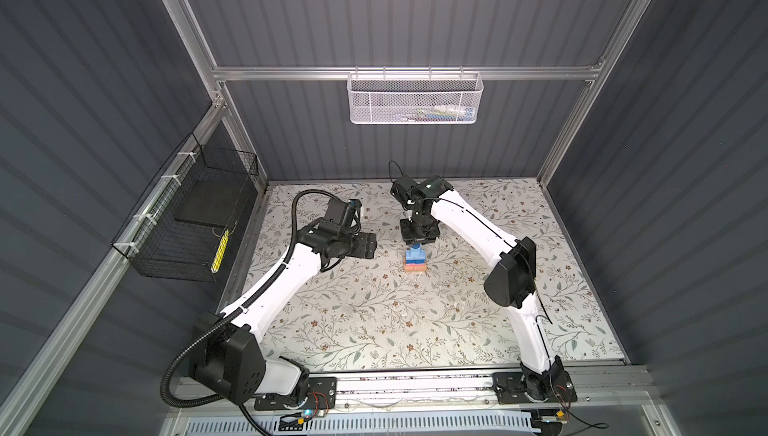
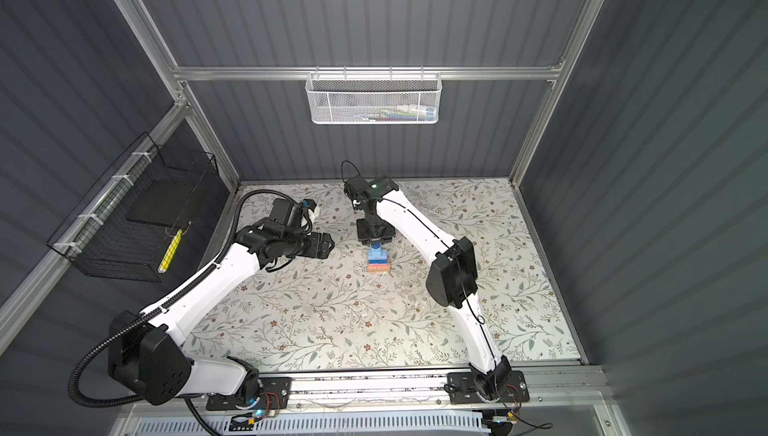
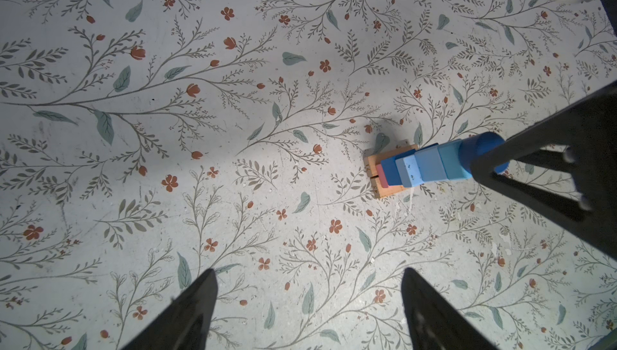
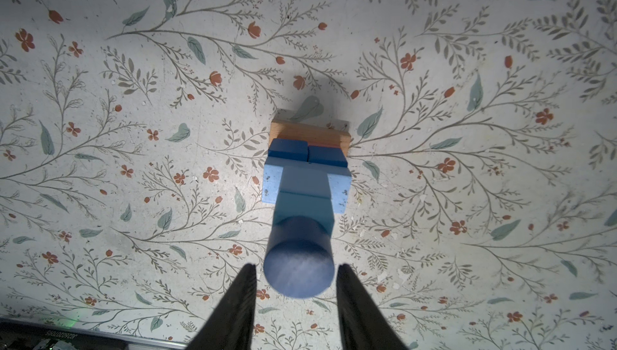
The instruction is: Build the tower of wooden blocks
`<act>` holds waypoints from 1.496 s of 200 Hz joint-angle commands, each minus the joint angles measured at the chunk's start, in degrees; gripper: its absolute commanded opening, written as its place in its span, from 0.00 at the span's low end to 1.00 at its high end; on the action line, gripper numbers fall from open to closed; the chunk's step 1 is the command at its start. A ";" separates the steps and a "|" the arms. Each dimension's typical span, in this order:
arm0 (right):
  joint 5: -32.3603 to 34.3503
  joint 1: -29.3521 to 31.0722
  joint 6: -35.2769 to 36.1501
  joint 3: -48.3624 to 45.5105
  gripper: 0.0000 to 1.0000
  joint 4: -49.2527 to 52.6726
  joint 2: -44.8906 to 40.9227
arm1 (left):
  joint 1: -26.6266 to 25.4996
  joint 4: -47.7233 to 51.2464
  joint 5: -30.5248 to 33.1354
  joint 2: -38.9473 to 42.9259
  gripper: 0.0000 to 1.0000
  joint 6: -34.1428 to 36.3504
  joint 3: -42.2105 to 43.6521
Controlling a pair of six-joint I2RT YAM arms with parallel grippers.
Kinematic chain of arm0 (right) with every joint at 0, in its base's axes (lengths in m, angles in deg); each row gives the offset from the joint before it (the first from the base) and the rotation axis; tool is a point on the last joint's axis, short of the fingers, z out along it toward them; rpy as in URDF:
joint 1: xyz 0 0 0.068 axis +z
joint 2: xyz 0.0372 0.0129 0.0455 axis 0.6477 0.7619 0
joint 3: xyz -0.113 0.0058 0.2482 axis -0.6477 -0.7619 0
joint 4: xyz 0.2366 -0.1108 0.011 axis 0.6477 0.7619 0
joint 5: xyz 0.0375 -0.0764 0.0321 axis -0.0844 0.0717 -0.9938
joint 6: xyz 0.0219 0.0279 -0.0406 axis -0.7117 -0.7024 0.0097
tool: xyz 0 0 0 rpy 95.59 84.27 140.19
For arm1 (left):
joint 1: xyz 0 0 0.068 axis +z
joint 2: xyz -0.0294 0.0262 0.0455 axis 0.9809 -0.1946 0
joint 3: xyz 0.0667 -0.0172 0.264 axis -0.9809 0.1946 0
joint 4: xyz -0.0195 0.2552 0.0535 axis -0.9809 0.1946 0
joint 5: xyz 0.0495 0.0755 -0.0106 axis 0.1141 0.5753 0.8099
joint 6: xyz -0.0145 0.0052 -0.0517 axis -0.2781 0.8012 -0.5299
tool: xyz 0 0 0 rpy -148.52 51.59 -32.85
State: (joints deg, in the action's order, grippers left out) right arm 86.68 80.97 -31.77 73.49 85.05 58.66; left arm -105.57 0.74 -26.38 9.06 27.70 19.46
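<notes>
**Wood block tower with both grippers near it**

Top views: the wood block tower [image 1: 414, 260] [image 2: 378, 262] is standing upright near the middle of the floral-patterned worktop [image 1: 374, 330], well away from every edge. The right gripper [image 1: 417, 243] [image 2: 375, 242] is pointing down over its top. The left gripper [image 1: 372, 245] [image 2: 329, 245] is hovering beside the tower, toward the left edge and apart from it.

Left wrist view: the left gripper's black fingers [image 3: 200, 301] are standing wide apart with only bare worktop between them. The tower [image 3: 417, 168] is showing two tan wooden bars [image 3: 374, 161] at the base and blue blocks above.

Right wrist view: the dark blue wooden cylinder [image 4: 298, 268] is sitting on top of the light blue cube [image 4: 303, 205]. The right gripper's fingers [image 4: 240, 298] are flanking it narrowly, a thin gap showing at one side, so they are not clamping it.
</notes>
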 commanded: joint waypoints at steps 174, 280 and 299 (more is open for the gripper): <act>3.06 -3.51 -2.02 -8.55 0.83 -7.78 -10.81 | 0.51 3.36 0.97 -2.00 0.97 -0.08 -3.27; -1.02 -17.41 -1.17 -38.94 0.94 -28.13 -38.32 | 5.84 2.13 5.20 -0.47 1.00 -5.10 -4.88; 0.88 -21.23 -0.71 -47.52 0.95 -33.83 -46.27 | 8.42 0.80 6.62 0.25 1.00 -6.96 -4.59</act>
State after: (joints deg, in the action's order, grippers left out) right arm 86.64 63.48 -33.36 33.69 59.54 20.69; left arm -99.99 3.04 -22.29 7.18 24.14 14.52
